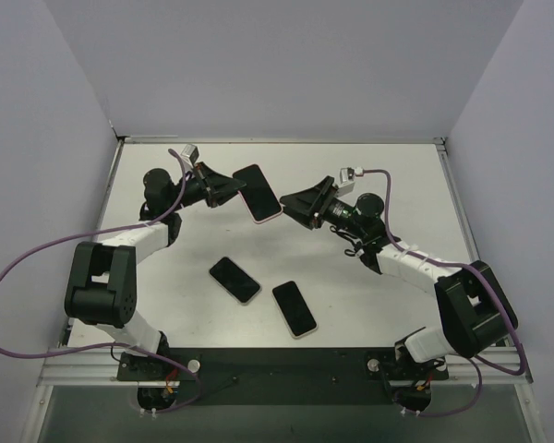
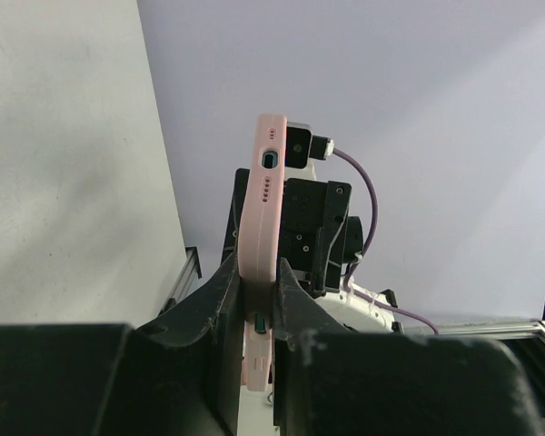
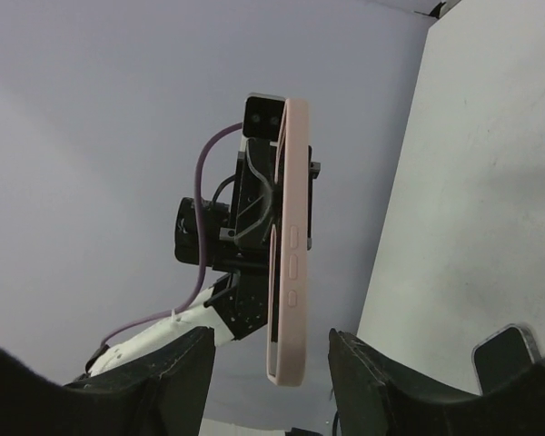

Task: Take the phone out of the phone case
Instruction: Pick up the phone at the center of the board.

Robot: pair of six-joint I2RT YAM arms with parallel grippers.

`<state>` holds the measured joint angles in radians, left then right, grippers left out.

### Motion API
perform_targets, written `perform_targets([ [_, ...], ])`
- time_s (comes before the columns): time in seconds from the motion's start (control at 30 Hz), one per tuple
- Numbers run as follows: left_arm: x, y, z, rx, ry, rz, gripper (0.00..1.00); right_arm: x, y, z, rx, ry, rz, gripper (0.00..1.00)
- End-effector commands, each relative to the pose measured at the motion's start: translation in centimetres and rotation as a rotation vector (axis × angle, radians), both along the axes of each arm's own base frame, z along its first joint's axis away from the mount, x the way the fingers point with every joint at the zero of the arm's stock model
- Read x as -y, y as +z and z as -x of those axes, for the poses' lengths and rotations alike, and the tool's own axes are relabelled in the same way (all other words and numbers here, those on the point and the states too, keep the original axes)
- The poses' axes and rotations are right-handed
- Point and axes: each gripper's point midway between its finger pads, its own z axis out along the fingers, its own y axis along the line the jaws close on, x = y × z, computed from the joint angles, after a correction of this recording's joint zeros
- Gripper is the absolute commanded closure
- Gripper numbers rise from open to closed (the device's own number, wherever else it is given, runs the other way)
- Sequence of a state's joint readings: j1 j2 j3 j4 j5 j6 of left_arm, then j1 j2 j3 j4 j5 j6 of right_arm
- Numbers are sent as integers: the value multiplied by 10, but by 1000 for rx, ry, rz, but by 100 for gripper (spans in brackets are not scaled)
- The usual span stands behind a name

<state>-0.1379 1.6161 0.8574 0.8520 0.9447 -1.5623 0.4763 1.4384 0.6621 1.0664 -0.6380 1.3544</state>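
step: phone in phone case point(image 1: 258, 192) is up off the table point(image 1: 185, 305), upper centre of the top view, between the two arms. Phone not out yet. Looks like the second-grip setup before the peel.
left gripper point(image 1: 233, 187): narrow, clamped across the thickness of the cased phone at its upper-left edge. In the left wrist view both fingers press the pink case.
right gripper point(image 3: 271, 341): jaws apart, straddling the lower end of the phone in the right wrist view, with a gap on each side. No contact that I can see.
next move (my read): the right needs to bite the case lip only, not phone and case together, then pull against the left's hold. Left must not slip.
long axis: diagonal in the top view, upper left to lower right. Near vertical in both wrist views, seen edge-on.
facing: dark screen up toward the top camera. Charging-port end sits at the top of the left wrist frame. Side buttons face the right wrist camera.
other: two more phones point(image 1: 234, 280) point(image 1: 295, 308) lie flat on the table, lower centre, well apart from the grippers.
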Motion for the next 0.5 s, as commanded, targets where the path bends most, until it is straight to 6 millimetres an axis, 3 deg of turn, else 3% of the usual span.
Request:
perform_targets([
  [0.0, 0, 32, 8, 125, -6, 16, 100, -8, 45, 7, 139, 42, -91, 49],
  [0.23, 0, 34, 7, 125, 1, 16, 100, -19, 38, 13, 120, 68, -97, 66],
  [0.33, 0, 33, 6, 121, 9, 14, 100, -19, 37, 14, 110, 66, -111, 79],
  [0.4, -1, 32, 5, 121, 14, 13, 100, -19, 34, 13, 99, 58, -119, 95],
  [0.47, -1, 33, 5, 127, 13, 12, 100, -17, 35, 13, 75, 50, -143, 100],
])
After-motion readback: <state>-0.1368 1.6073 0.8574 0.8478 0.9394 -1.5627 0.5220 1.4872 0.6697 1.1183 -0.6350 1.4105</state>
